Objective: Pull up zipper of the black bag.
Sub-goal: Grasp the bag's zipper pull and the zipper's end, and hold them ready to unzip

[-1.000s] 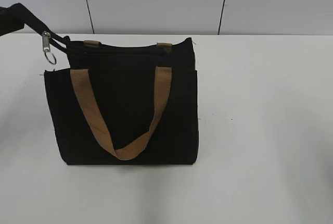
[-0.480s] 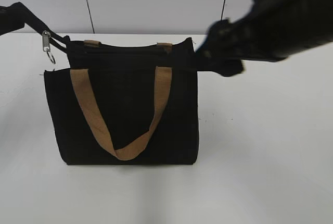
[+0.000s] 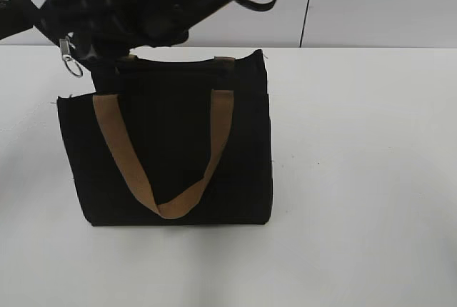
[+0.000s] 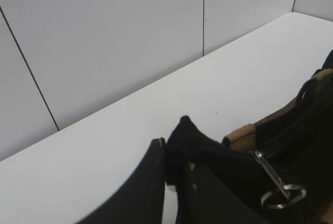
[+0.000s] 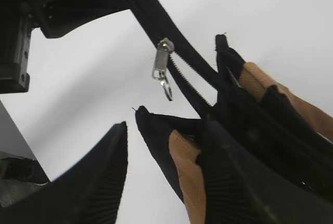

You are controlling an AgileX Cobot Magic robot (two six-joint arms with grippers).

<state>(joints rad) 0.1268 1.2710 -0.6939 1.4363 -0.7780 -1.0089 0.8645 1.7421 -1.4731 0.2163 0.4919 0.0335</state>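
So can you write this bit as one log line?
left gripper: shut on zip tail | right gripper: open, near zipper | black bag: upright

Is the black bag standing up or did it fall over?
Standing up. The black bag sits flat on the white table, top side up, with a tan handle hanging down its front.
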